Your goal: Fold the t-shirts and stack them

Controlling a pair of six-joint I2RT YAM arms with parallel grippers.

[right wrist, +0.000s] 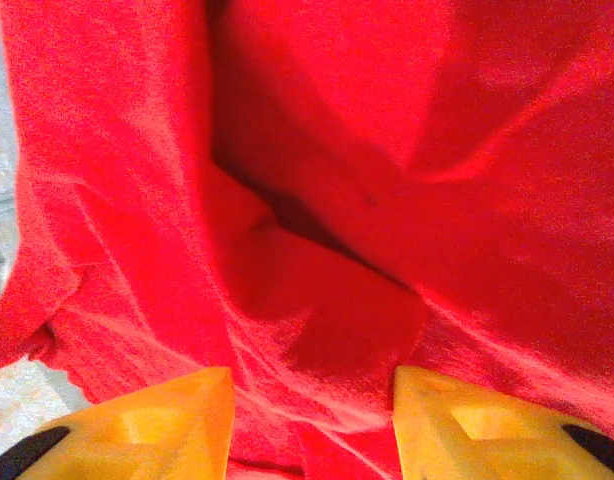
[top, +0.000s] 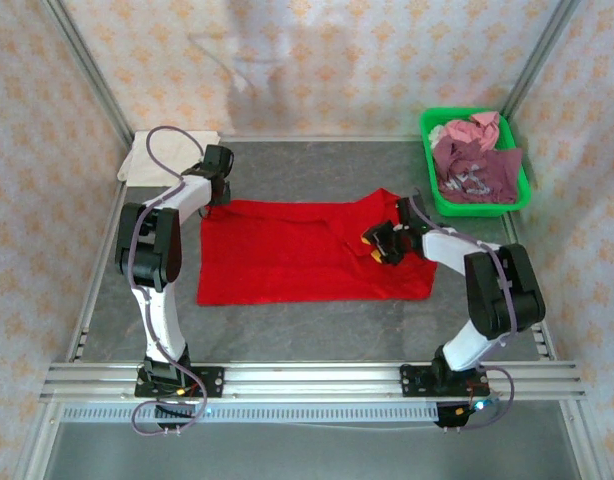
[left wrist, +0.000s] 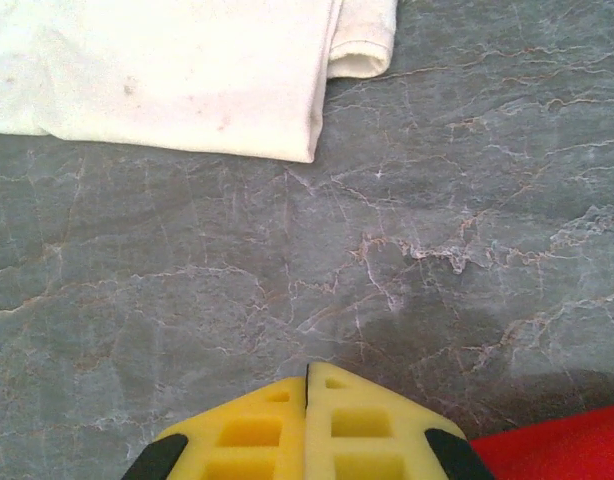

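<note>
the red t-shirt point(top: 287, 265) lies flat on the table point(top: 317, 170) for folding, the right gripper point(right wrist: 312, 390) hangs part open over a wrinkle point(right wrist: 287, 215), maybe to grab it, and the left gripper point(left wrist: 307, 385) rests closed by the shirt's corner.

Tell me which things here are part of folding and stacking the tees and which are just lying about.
Job: red tee, spread flat; white tee, folded at far left; maroon tee and pink tee, heaped at far right.
Lying about: basket, holding those two; table.
</note>
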